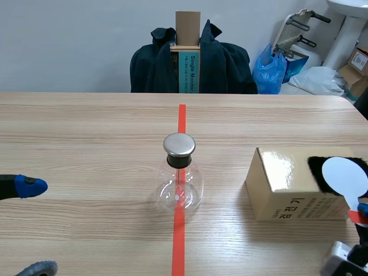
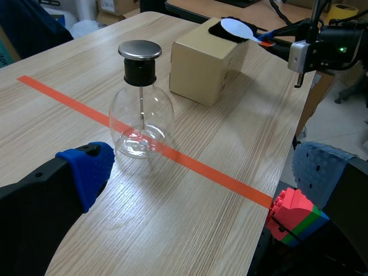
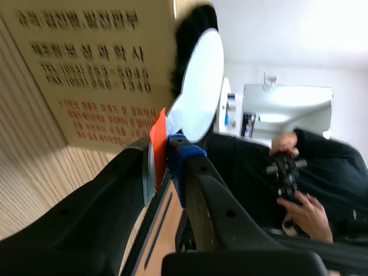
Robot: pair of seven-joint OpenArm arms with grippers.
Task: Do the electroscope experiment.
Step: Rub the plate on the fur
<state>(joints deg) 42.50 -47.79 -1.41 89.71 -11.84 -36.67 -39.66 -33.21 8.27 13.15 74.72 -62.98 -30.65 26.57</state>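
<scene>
The electroscope, a clear glass flask (image 1: 179, 183) with a metal cap (image 1: 179, 145), stands on the red tape line at the table's middle. To its right is a tan cardboard box (image 1: 284, 187) with a black fur patch (image 1: 317, 168) on top. My right gripper (image 3: 163, 155) is shut on the red-taped handle (image 3: 157, 141) of a white disc paddle (image 3: 198, 86), and the disc (image 1: 344, 177) lies against the fur. My left gripper (image 2: 201, 167) is open at the table's left, with the flask (image 2: 141, 123) ahead of it.
A chair draped with a dark jacket (image 1: 192, 60) stands behind the far table edge. A person's hand (image 3: 302, 210) on a controller shows past my right gripper. A stack of coloured bricks (image 2: 296, 217) shows beside my left gripper's finger, near the table edge.
</scene>
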